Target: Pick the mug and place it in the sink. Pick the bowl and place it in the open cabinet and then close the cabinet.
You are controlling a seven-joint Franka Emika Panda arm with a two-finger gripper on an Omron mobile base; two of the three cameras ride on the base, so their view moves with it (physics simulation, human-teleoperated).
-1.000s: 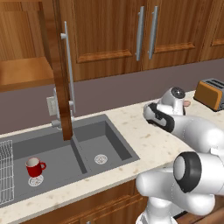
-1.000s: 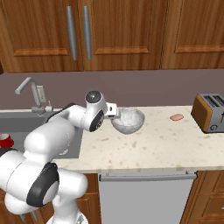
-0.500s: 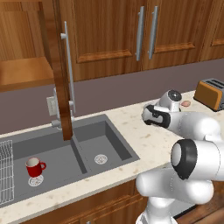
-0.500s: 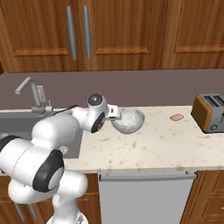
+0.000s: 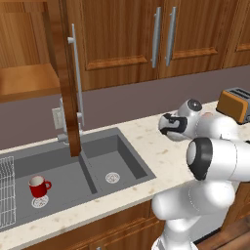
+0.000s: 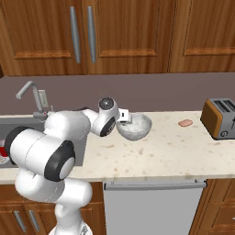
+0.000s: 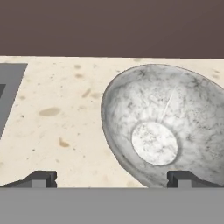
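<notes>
The hand (image 7: pixel 111 179) was spread wide at the frame's bottom, just beside the bowl (image 7: pixel 164 124) on the counter (image 7: pixel 57 122).

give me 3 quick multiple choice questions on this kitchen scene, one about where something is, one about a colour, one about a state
1. Where is the mug?
A. on the counter by the toaster
B. in the left basin of the sink
C. inside the bowl

2. What colour is the toaster?
A. orange-brown
B. blue
C. white

3. How is the gripper at the bowl?
A. shut on its rim
B. shut and empty
C. open, holding nothing

Answers:
1 B, the red mug stands on the basin floor near the wire rack.
2 A, its body is orange-brown with a dark top.
3 C, in the hand view the fingertips stand wide apart with the bowl lying on the counter ahead.
</notes>
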